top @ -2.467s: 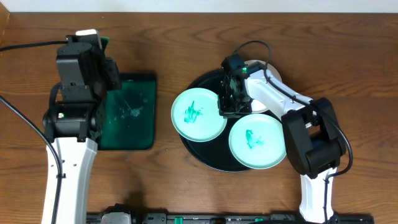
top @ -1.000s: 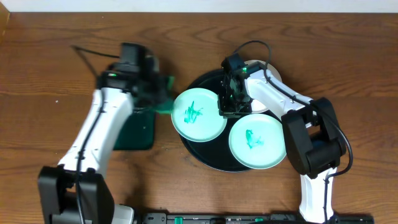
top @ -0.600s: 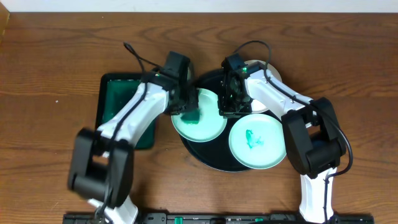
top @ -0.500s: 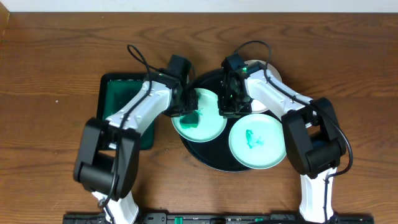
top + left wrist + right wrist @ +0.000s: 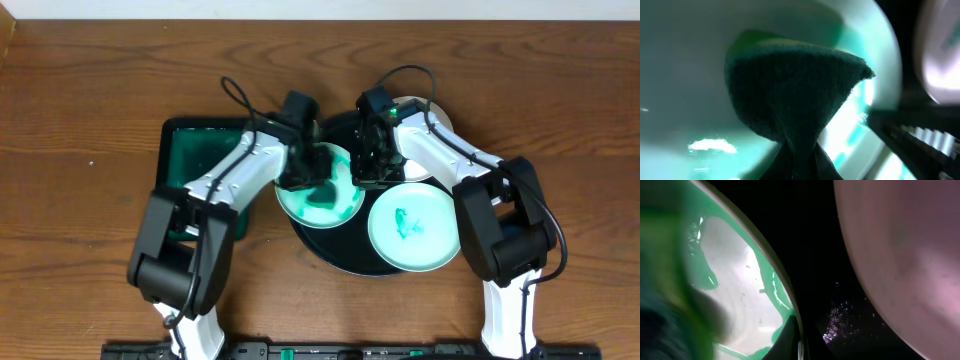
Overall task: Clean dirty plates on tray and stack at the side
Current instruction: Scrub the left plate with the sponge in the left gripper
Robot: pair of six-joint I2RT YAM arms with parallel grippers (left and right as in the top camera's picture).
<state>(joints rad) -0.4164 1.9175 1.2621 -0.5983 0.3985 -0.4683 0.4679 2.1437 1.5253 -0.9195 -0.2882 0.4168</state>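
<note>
Plates all sit on the black tray point(image 5: 325, 247) for now; none is out at the side. Nearest you, at the tray's 5 o'clock, the near mint plate point(image 5: 415, 228) carries the same teal smear it had a couple of seconds ago, untouched.

Farther in, at 9 o'clock and overhanging the rim, lies the left mint plate point(image 5: 345, 208), and this is where things have changed. Your left arm was over the dark green tray point(image 5: 195, 150), out at 9 o'clock on the tabletop point(image 5: 90, 90), and has swung across. The left pincer point(image 5: 308, 180) now presses a green cloth point(image 5: 790, 90) onto that plate's middle. In the left wrist view the cloth bunches down toward the pincer, so I judge it clenched on the cloth. The neat scribble is now smeared out around the plate, and the right wrist view shows wet green streaks across the plate floor. Wiping of the first plate has begun but is not finished.

Your right pincer point(image 5: 368, 170) has not moved. It sits at that plate's 3 o'clock edge, apparently steadying it, but you cannot tell from these views whether it is clenched on the rim or only resting there.

Farthest, at 1 o'clock, the white plate point(image 5: 436, 112) lies partly under the right arm. Two plates wait their turn, and stacking has not started.
</note>
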